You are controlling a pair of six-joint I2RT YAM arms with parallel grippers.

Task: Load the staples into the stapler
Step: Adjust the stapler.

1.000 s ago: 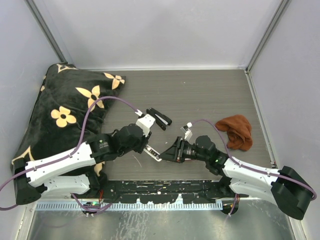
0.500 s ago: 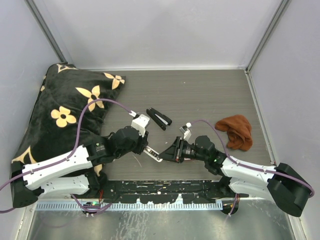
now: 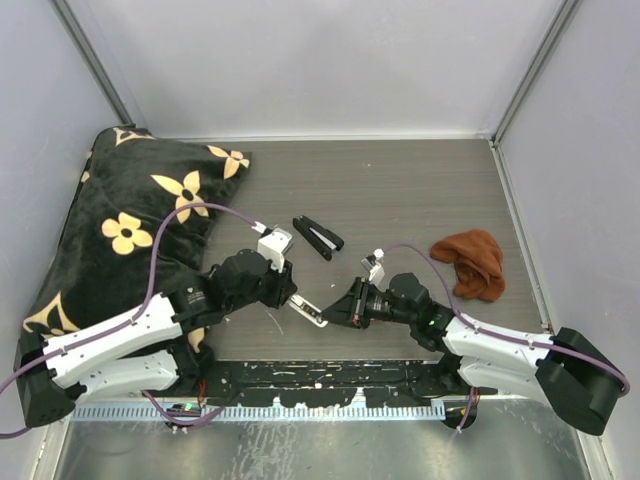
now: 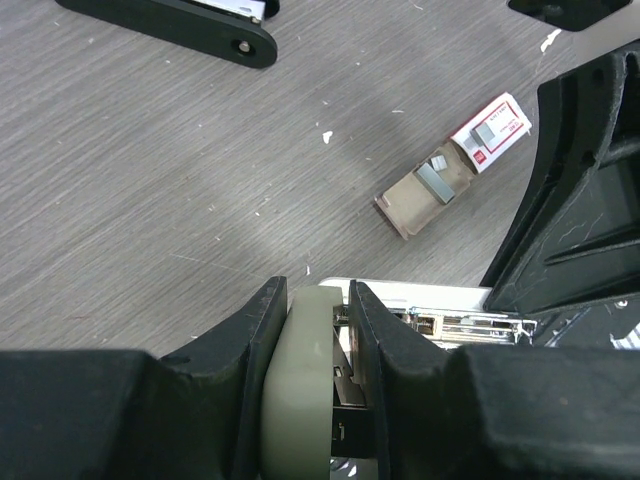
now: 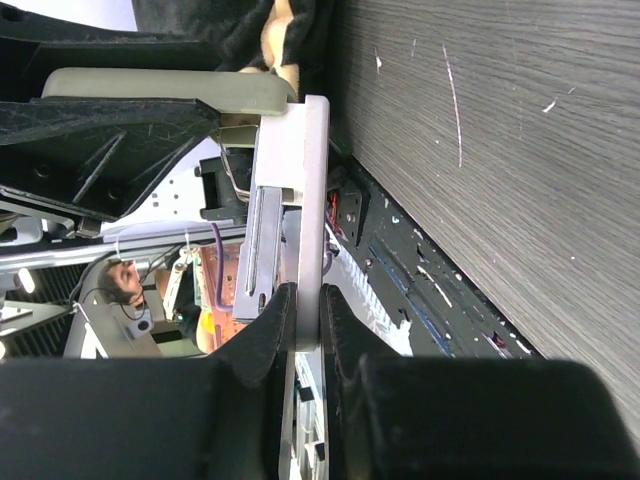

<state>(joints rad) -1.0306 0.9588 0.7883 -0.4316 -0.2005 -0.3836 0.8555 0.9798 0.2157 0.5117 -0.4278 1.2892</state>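
A pillow [image 3: 130, 220] lay at the left of the table [image 3: 400, 190], a cloth [image 3: 472, 262] at its right. The left gripper [image 4: 315, 297] clamped the stapler [image 4: 298, 390]; the right gripper [image 5: 303, 300] pinched its pale front edge. The staples [image 4: 436, 180] sat in their slid-open box [image 4: 490, 130] on the table, just beyond the stapler.

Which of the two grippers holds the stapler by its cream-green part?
The left gripper: it clamps the cream-green body of the stapler. The right gripper instead pinches the pale flat arm with the metal rail.
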